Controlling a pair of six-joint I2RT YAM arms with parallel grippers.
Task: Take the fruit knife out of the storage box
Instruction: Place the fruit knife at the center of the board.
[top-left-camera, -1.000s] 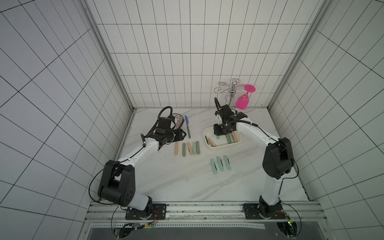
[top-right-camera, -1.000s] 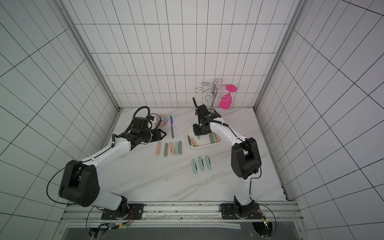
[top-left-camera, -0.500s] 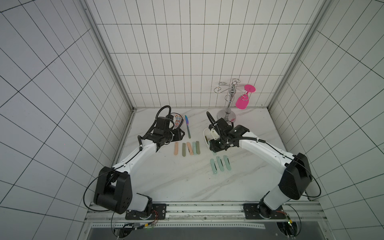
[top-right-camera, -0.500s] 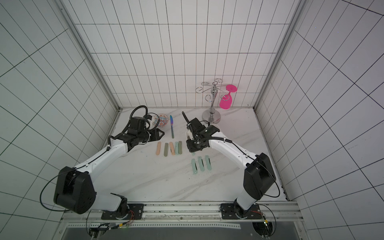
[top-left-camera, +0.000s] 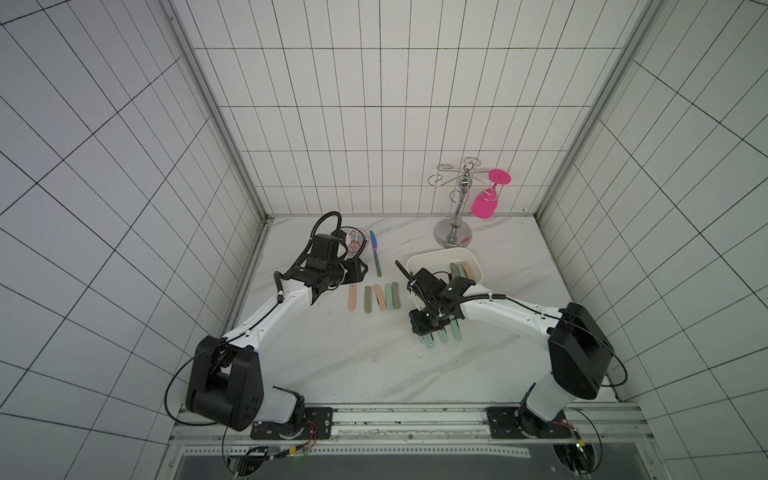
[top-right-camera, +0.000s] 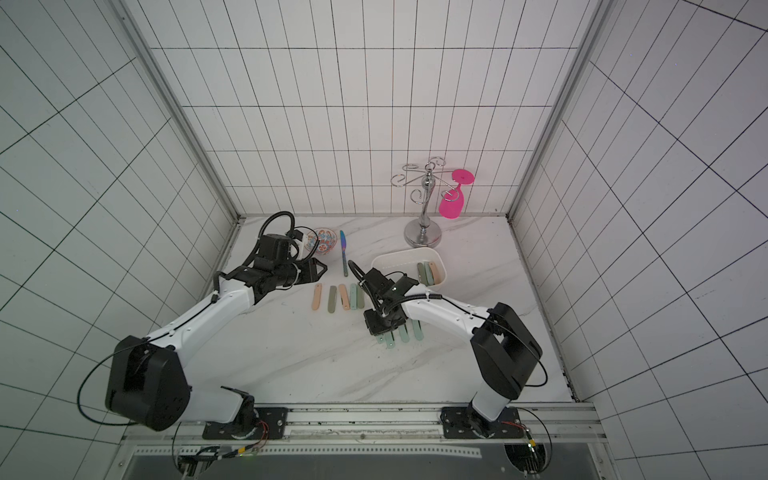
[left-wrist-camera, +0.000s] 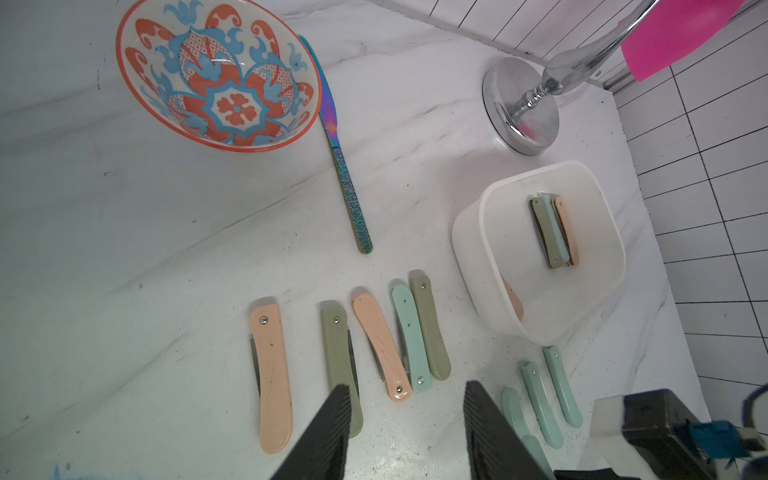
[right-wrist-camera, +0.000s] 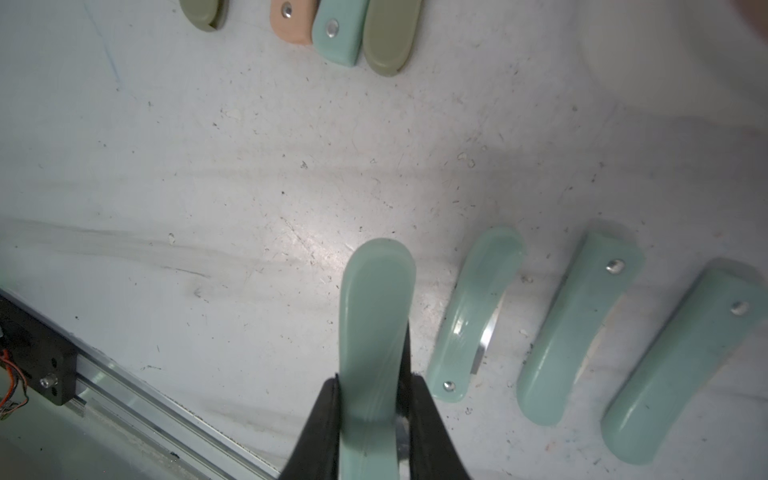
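Item: fruit knife (right-wrist-camera: 376, 332), folding type, teal handle, blade closed. Location: outside the storage box (left-wrist-camera: 465, 249), just beside it, over the worktop (right-wrist-camera: 249, 166) and next to three like teal knives (right-wrist-camera: 577, 328) laid in a row. Holder: right end effector (right-wrist-camera: 374, 386), clamped across the handle's narrow edges near one end. Orientation: long axis in line with the fingers (right-wrist-camera: 320, 424), rounded free end pointing away from them, roughly parallel to the laid row; contact with the worktop cannot be told. Handling, as judged: light, rigid, smooth and liable to slip; best taken mid-handle. Left end effector (left-wrist-camera: 405, 386): jaws apart, empty. Further knives (left-wrist-camera: 555, 232) lie inside the box.
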